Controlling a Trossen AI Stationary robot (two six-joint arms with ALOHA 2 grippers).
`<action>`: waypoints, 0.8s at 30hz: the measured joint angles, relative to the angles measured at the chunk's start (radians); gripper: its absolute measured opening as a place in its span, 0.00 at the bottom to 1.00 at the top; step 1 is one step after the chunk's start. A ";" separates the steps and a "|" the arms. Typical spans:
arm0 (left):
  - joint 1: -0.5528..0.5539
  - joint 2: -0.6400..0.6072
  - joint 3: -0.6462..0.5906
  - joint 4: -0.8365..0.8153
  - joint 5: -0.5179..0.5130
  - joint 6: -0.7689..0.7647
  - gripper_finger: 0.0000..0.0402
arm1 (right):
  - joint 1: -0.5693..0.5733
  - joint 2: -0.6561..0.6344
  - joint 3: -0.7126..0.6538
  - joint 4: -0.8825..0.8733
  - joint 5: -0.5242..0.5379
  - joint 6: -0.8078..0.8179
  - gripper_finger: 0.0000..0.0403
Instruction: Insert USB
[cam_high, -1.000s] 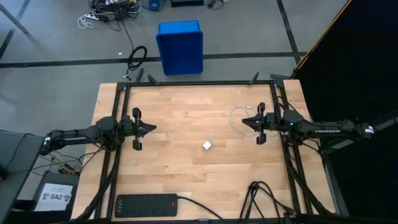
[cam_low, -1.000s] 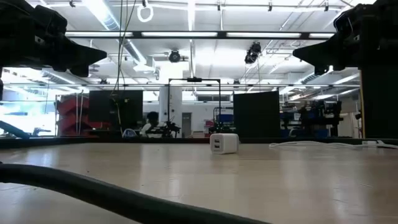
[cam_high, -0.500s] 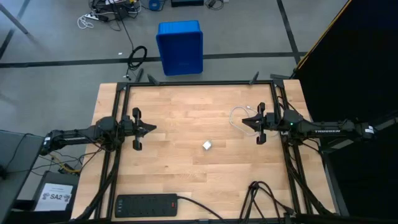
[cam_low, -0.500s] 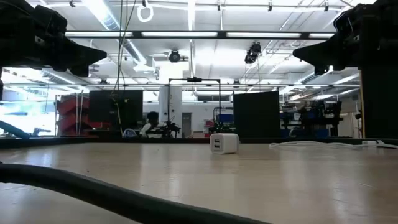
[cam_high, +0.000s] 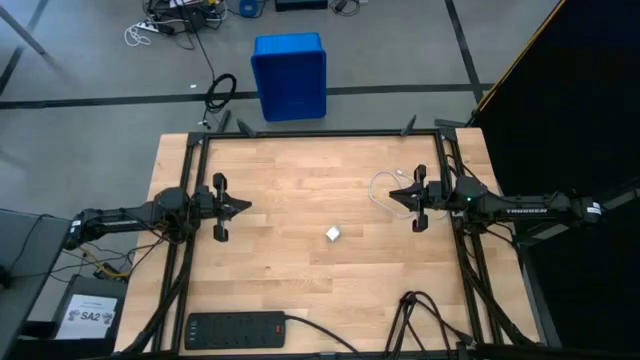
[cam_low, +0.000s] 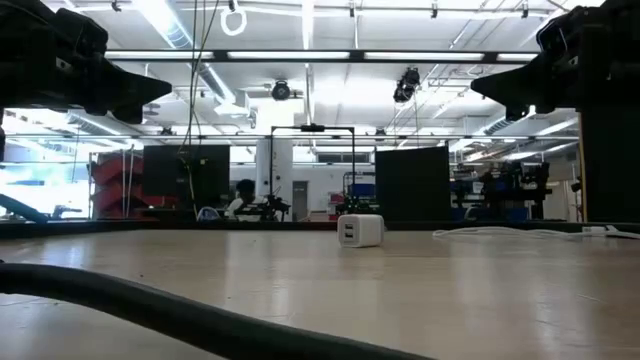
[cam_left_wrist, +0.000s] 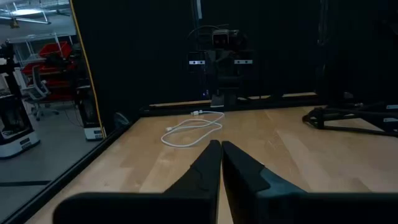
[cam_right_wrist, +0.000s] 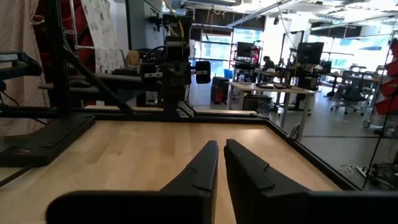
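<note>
A thin white USB cable (cam_high: 385, 192) lies in a loose loop on the wooden table near its right edge; the left wrist view shows the cable (cam_left_wrist: 191, 129) flat on the boards, and the low view shows it (cam_low: 520, 233) at the right. A small white charger cube (cam_high: 333, 234) stands near the table's middle, its two ports facing the low camera (cam_low: 359, 230). My left gripper (cam_high: 246, 206) hovers shut above the table's left side. My right gripper (cam_high: 394, 196) hovers shut above the right side, over the cable's loop, well clear of the table. Both fingertip pairs are together in the wrist views (cam_left_wrist: 221, 145) (cam_right_wrist: 221, 145).
A black power strip (cam_high: 236, 329) lies at the near edge, its thick black cord (cam_low: 180, 310) running along the near side. Black cables (cam_high: 420, 315) bunch at the near right. A blue bin (cam_high: 290, 75) stands on the floor beyond the far edge. Bare wood surrounds the cube.
</note>
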 joint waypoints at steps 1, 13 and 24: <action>0.000 0.000 0.000 0.000 0.000 0.000 0.00 | 0.000 0.000 0.000 0.000 0.000 0.000 0.02; 0.000 0.000 0.000 0.000 0.000 0.000 0.00 | 0.000 0.000 0.000 0.000 0.000 0.000 0.02; 0.000 0.000 0.000 0.000 0.000 0.000 0.00 | 0.000 0.000 0.000 0.000 0.000 0.000 0.00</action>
